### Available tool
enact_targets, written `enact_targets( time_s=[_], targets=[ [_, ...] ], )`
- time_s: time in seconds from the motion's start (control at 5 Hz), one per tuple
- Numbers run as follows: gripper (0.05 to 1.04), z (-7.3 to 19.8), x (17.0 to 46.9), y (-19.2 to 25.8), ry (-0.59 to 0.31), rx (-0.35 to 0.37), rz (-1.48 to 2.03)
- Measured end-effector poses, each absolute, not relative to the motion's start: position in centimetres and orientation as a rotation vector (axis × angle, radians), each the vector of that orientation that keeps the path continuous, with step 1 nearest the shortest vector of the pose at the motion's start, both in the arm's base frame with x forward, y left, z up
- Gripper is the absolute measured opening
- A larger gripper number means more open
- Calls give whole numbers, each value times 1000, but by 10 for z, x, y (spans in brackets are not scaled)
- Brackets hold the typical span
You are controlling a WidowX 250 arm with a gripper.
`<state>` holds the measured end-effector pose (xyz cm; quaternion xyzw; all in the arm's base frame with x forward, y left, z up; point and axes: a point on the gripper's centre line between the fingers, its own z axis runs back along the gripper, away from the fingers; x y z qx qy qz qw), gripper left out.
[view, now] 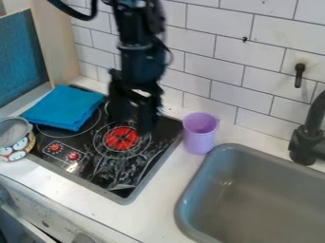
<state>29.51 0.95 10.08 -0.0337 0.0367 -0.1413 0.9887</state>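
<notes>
The black gripper hangs over the back part of the black stovetop, its fingers apart with nothing seen between them. Left of it, a folded blue cloth lies on the stove's back left corner. A purple cup stands upright on the counter to the gripper's right, beside the stove edge. At the far left, a small patterned bowl or can has a grey mesh-like piece on top.
A grey sink is set into the white counter at the right, with a black faucet behind it. White tiled wall rises along the back. A wooden panel stands at the upper left.
</notes>
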Motion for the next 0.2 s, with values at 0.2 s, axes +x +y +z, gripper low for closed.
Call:
enact_targets(
  time_s=[0.2],
  targets=[
    [1001,101,297,-22,59,-105,-336]
  ],
)
